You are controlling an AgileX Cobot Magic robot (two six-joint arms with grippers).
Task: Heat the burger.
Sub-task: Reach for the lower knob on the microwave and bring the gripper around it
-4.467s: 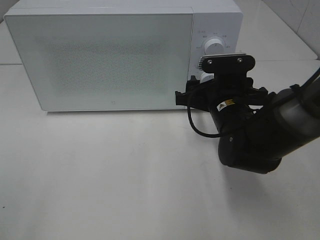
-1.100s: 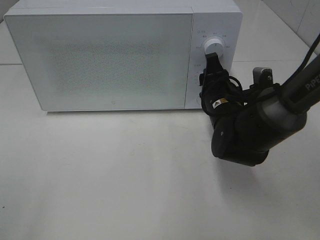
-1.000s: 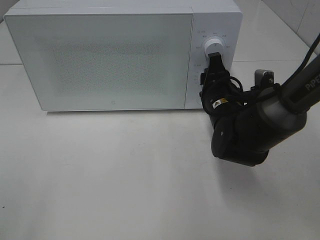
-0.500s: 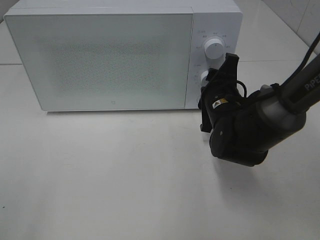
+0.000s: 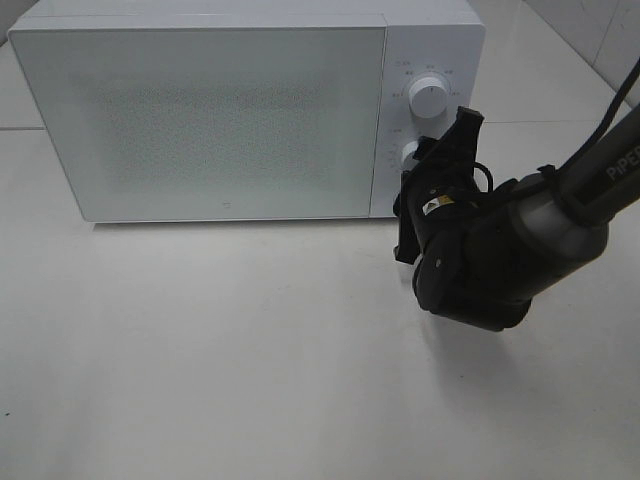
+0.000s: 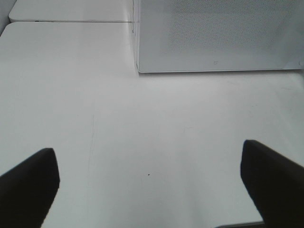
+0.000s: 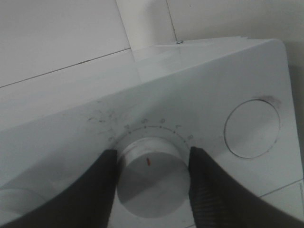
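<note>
A white microwave (image 5: 200,110) stands at the back of the white tabletop (image 5: 250,350). Its door (image 5: 210,130) is closed and its front is frosted, so nothing inside can be seen. The burger shows in none of the views, and I cannot tell where it is.

The control panel is to the right of the door and carries two round knobs, one above the other. The upper knob (image 5: 428,98) is free. The right arm reaches to the panel from the right side, and the right tool (image 7: 151,164) is at the lower knob (image 5: 408,154). In the right wrist view its two dark fingers (image 7: 107,185) stand on both sides of this knob and touch its rim, so the tool holds the knob at about half width. The knob has a small red mark on its face and a ring of ticks around it. A flat round button (image 7: 251,129) is beside it on the panel.

The left tool (image 6: 149,190) hangs above the bare tabletop, in front of the microwave's left corner. It is spread wide, with nothing between its fingers.
</note>
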